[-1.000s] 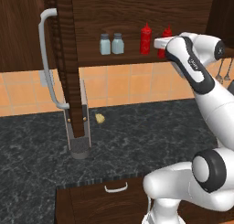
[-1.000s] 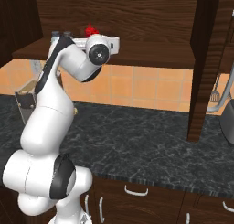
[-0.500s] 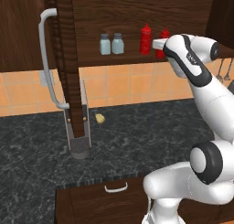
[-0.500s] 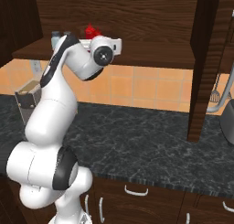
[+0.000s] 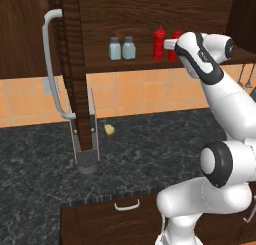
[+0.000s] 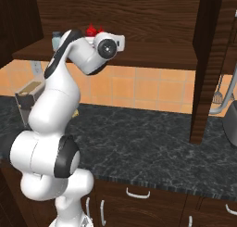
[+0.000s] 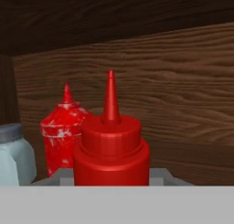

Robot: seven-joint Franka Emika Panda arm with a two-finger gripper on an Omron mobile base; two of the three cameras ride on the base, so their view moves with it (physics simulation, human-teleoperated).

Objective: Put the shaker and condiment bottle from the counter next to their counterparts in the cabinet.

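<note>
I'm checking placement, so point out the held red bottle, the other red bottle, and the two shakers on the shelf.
Held condiment bottle [image 7: 111, 147], hand view, on its red cap.
Other red bottle [image 5: 159, 43], left base view, on its body.
Shakers [image 5: 122, 48], left base view, on the right shaker's glass.

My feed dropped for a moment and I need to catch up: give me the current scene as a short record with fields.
cabinet: door open, shelf in view
shakers: two stand side by side on the shelf
resting red bottle: upright on the shelf, right of the shakers
held condiment bottle: upright, in the pincer, beside the resting one
pincer: shut on the condiment bottle, at shelf height inside the cabinet
contact with shelf: cannot tell whether the held bottle's base is down
counter: a small yellowish bit lies near the wall
</note>
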